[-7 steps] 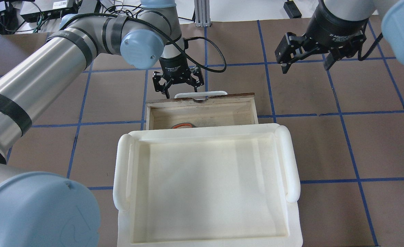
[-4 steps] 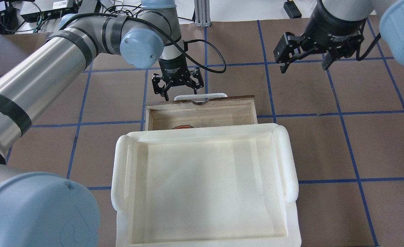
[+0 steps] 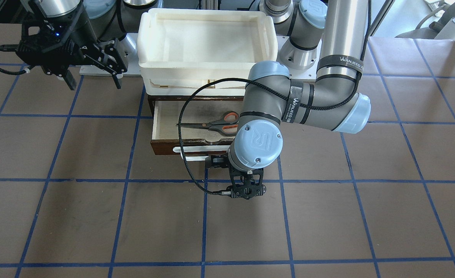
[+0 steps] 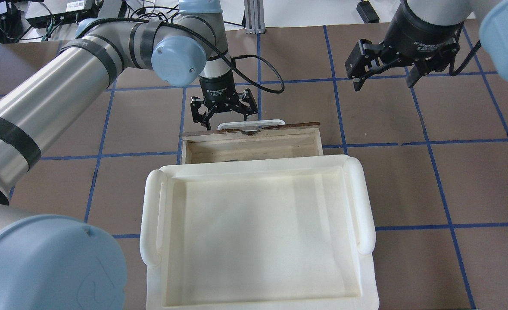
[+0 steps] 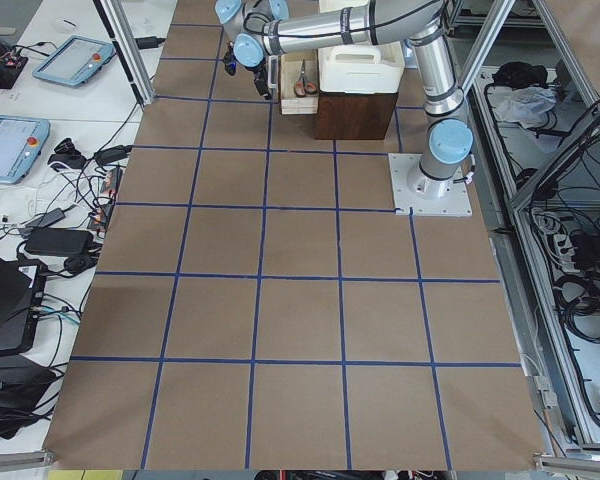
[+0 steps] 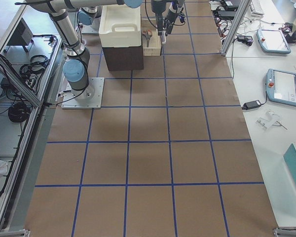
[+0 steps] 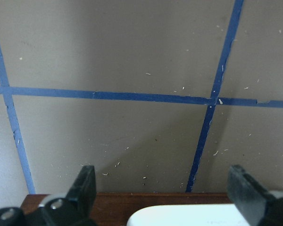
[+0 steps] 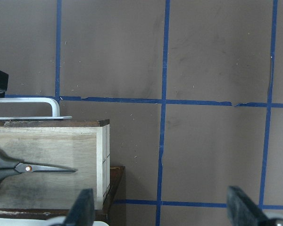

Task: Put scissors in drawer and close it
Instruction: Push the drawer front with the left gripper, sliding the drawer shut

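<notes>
The scissors [image 3: 212, 124] lie flat in the open drawer [image 3: 169, 129], blades toward the robot's right; they also show in the right wrist view [image 8: 19, 167]. In the overhead view the white tray hides them. The drawer [image 4: 254, 146] sticks out partly from under the tray, with its dark front and white bar handle [image 4: 250, 124] facing away from the robot. My left gripper [image 4: 225, 117] is open and empty, right at the drawer front, its fingers either side of the handle [image 7: 188, 217]. My right gripper [image 4: 383, 76] is open and empty, hovering to the drawer's right.
A large white tray [image 4: 150, 206] sits on the dark cabinet above the drawer and covers its rear part. Brown table with blue grid tape [image 4: 426, 142] lies all around. The left arm's black cable [image 3: 183, 139] loops over the drawer.
The drawer has slid further in under the tray, with the left gripper following at its front. The orange scissor handle has gone out of sight in the overhead view. The right gripper barely moved.
</notes>
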### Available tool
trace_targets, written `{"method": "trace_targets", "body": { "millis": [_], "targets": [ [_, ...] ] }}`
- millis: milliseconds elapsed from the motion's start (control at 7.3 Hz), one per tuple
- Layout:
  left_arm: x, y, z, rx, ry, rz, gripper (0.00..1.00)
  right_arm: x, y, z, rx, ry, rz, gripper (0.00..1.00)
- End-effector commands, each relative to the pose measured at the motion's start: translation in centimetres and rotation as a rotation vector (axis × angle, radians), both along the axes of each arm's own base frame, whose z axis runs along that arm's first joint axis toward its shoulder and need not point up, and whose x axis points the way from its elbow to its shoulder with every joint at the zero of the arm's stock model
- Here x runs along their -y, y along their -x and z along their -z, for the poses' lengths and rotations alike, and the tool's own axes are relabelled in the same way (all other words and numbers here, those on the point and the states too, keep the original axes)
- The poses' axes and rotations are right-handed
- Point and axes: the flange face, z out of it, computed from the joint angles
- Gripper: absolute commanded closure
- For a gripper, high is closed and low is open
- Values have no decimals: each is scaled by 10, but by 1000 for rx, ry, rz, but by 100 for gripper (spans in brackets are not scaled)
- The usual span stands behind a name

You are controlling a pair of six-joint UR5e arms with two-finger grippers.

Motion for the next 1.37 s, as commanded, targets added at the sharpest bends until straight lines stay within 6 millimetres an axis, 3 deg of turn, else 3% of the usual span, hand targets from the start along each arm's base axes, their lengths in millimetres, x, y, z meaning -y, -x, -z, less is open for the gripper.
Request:
{"method": "trace_targets", "body": {
  "millis": [0,1233],
  "targets": [
    [-7,0,-1,4,-37,-6,0,0,0,0,-1,1,0,0],
    [-19,3,3,7,-140,-101,0,0,1,1,-1,-2,1,0]
  ]
}}
